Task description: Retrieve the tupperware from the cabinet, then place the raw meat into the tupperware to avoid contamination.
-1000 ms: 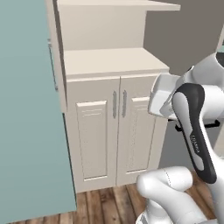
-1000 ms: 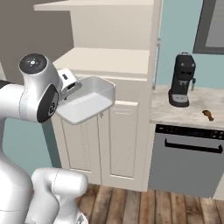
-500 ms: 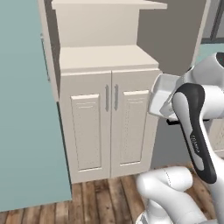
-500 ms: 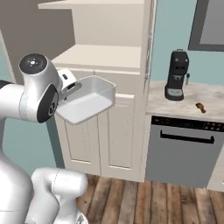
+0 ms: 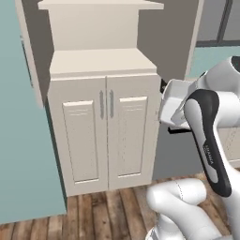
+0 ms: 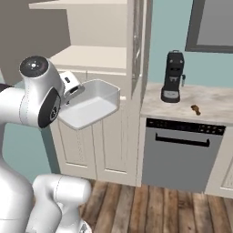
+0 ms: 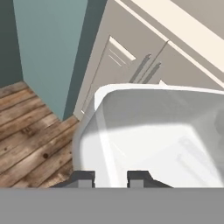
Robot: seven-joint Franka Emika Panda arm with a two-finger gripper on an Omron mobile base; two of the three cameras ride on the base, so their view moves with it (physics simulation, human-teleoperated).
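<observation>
Left base view: smooth white tupperware (image 5: 172, 99) carried mid-air right of closed beige cabinet (image 5: 105, 136).

Right base view: tub empty, tilted, rim clamped by gripper (image 6: 74, 92); raw meat (image 6: 195, 108) on speckled counter (image 6: 214, 101) near coffee machine (image 6: 173, 76).

Hand view: jaws pinching near wall, rounded basin ahead.

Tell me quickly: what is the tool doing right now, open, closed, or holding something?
Tool: closed on the rim of the empty tupperware, held up in front of the cabinet.
</observation>
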